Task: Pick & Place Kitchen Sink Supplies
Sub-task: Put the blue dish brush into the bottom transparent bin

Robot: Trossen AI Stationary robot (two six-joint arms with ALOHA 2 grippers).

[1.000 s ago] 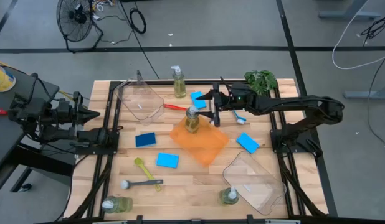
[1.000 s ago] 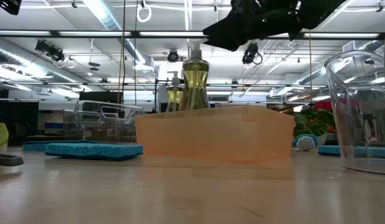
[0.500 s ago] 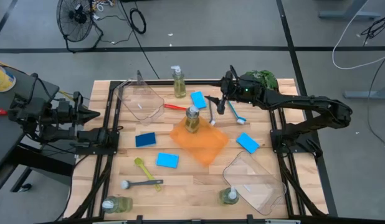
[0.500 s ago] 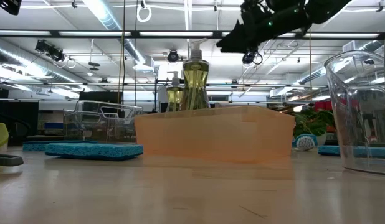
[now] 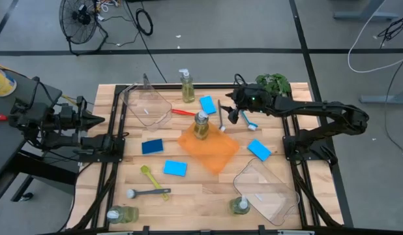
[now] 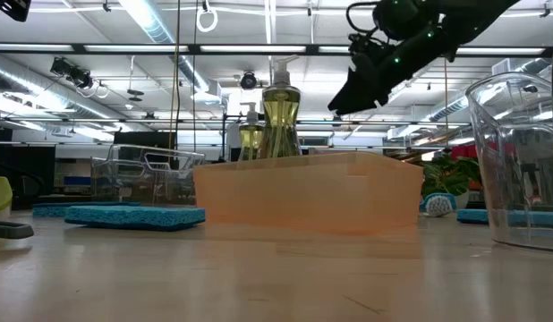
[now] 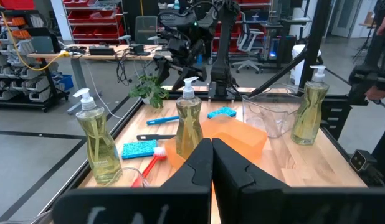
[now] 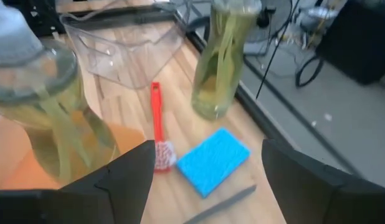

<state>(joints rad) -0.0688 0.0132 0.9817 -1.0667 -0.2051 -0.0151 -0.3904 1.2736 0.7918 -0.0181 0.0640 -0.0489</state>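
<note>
Although the table holds plenty of supplies, we judge the sorting barely begun: of all we can see, only one soap bottle (image 5: 200, 125) stands in the orange tray (image 5: 218, 151) at mid-table, and the two clear bins hold nothing that we can make out. Starting at the near edge in the high view, a soap bottle (image 5: 121, 213) stands at the left corner and another bottle (image 5: 239, 205) stands just beside the near clear bin (image 5: 270, 191). A little further in lie a grey brush (image 5: 148, 192) and a yellow-green brush (image 5: 149, 177), then two blue sponges (image 5: 175, 168) and (image 5: 152, 146) left of the tray, and a third sponge (image 5: 259, 149) to its right. Beyond the tray we find a red brush (image 5: 182, 111), a fourth sponge (image 5: 208, 104), a dark grey brush (image 5: 222, 117) and a blue brush (image 5: 247, 119). Over these hovers our right gripper (image 5: 233, 99), its fingers spread wide and carrying nothing; its wrist view looks down between them at the red brush and the sponge near it. Furthest back stand the last soap bottle (image 5: 186, 87), the far clear bin (image 5: 148, 105) and the leafy plant (image 5: 273, 83). Our left gripper (image 5: 94, 120) waits off the table's left side, fingers pressed together around nothing. We reckon three bottles, four sponges and all the brushes remain to be placed.
</note>
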